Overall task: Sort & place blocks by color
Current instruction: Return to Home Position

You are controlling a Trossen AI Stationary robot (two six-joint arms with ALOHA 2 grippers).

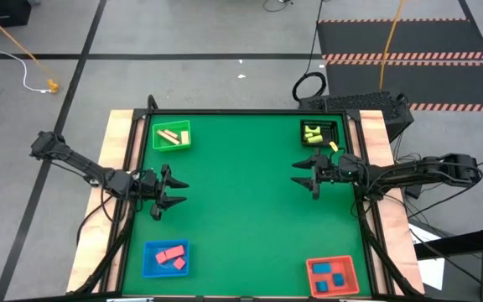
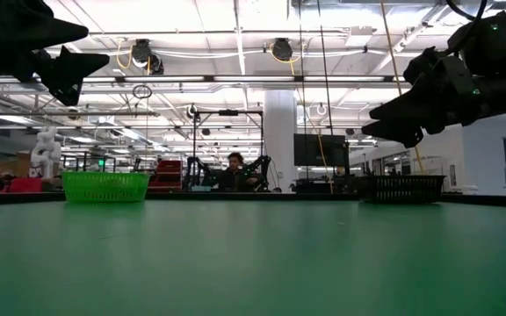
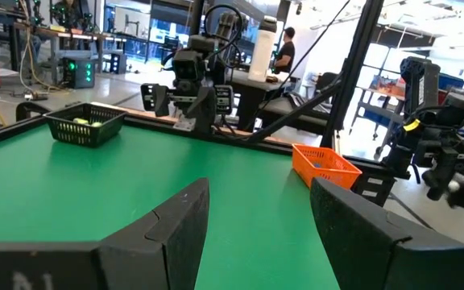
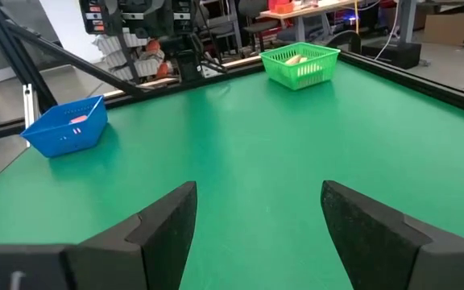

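All blocks I can see lie inside the four trays. Cream bars rest in the green tray [image 1: 172, 136] at the far left. Yellow pieces lie in the black tray [image 1: 319, 132] at the far right. Pink blocks fill the blue tray [image 1: 167, 258] at the near left, blue blocks the red tray [image 1: 331, 277] at the near right. My left gripper [image 1: 174, 194] hovers open over the mat's left side. My right gripper [image 1: 299, 177] hovers open over the right side, below the black tray. Neither gripper holds anything.
The green mat [image 1: 241, 201] stretches between the trays with no loose blocks on it. Wooden strips [image 1: 116, 143] border the table left and right. The low view shows the green tray [image 2: 105, 186] and black tray [image 2: 400, 188] on the far edge, and a person [image 2: 234, 171] beyond the table.
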